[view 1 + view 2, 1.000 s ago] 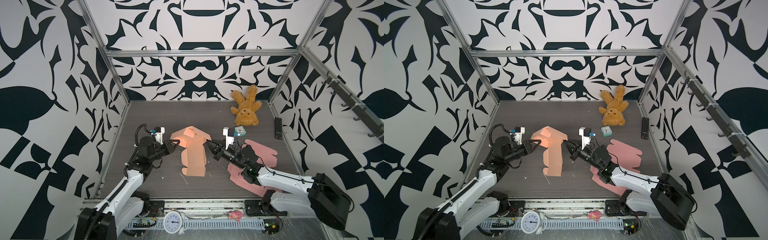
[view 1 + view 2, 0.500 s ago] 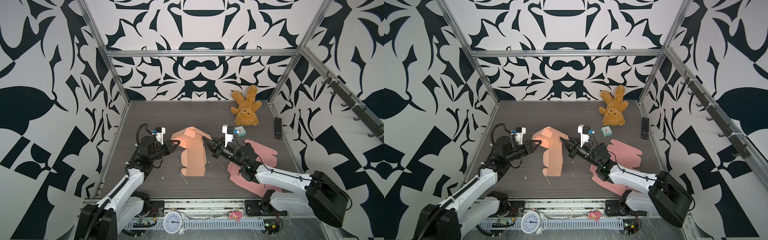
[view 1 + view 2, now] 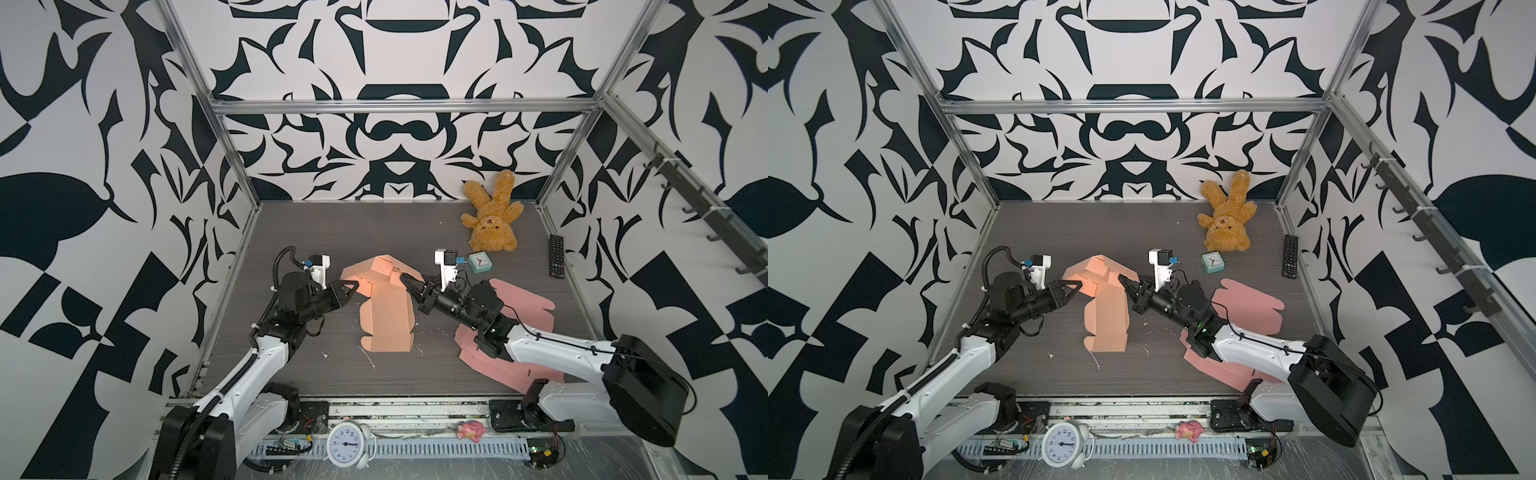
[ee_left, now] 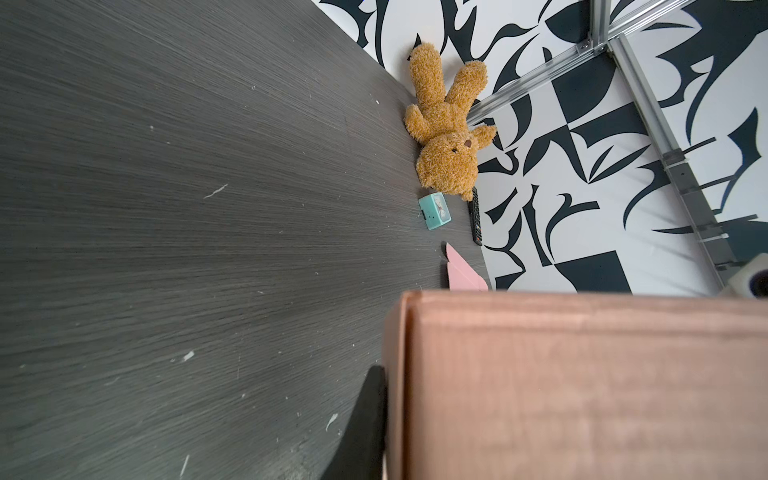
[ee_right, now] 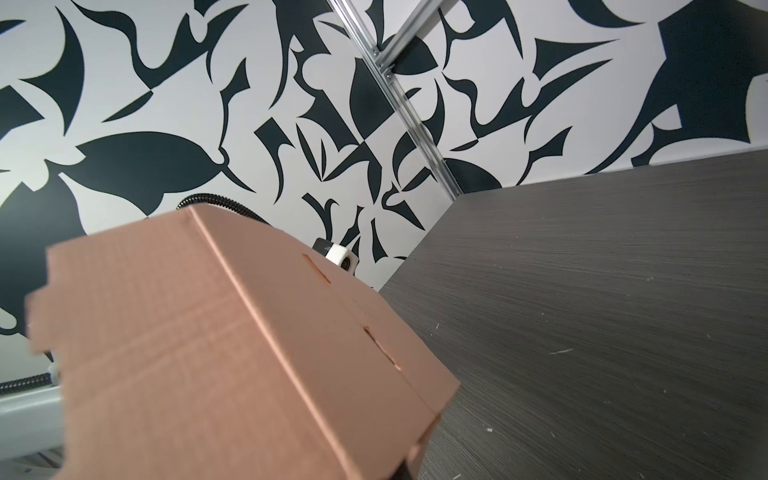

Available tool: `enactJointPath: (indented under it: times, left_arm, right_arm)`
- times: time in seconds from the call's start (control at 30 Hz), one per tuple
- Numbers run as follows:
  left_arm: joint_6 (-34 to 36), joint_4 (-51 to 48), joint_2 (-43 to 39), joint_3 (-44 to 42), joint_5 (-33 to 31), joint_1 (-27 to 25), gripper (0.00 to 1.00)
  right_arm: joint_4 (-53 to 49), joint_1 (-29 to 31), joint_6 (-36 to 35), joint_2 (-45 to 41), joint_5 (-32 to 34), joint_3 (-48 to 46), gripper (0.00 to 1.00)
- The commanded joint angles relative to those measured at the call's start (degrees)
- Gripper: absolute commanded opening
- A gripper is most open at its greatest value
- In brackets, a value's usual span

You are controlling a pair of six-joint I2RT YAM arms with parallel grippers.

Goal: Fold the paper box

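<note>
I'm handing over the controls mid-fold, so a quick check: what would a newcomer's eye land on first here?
First, the half-folded orange paper box in the middle. The left pincer pinches its left wall, and the tip of the shut right pincer is at its right side. Next come the pink cardboard sheets lying flat to the box's right, then the teddy bear in the far right corner.

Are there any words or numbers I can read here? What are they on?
No words or labels can be read anywhere.
white alarm clock: numbers round its face, too small to read.
teal clock: face too small to read.
remote: button marks too small.
paper box: plain, no print showing.
</note>
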Motion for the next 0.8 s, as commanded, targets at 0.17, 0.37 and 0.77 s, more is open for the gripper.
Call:
enactJointPath:
  times: [0.17, 0.37, 0.77]
  left_arm:
    - [0.89, -0.84, 0.04, 0.93, 1.67, 3.03, 0.14]
    - [2.99, -3.29, 0.13, 1.2, 5.42, 6.92, 0.14]
    - [13.08, -14.51, 3.08, 4.64, 7.9, 8.08, 0.16]
  right_arm:
    - [-23.38, -0.63, -10.38, -11.33, 0.5, 4.52, 0.23]
    - [-42.15, -3.05, -16.79, -18.5, -2.97, 9.19, 0.46]
    - [-57.05, -12.49, -22.29, -8.01, -18.9, 25.75, 0.63]
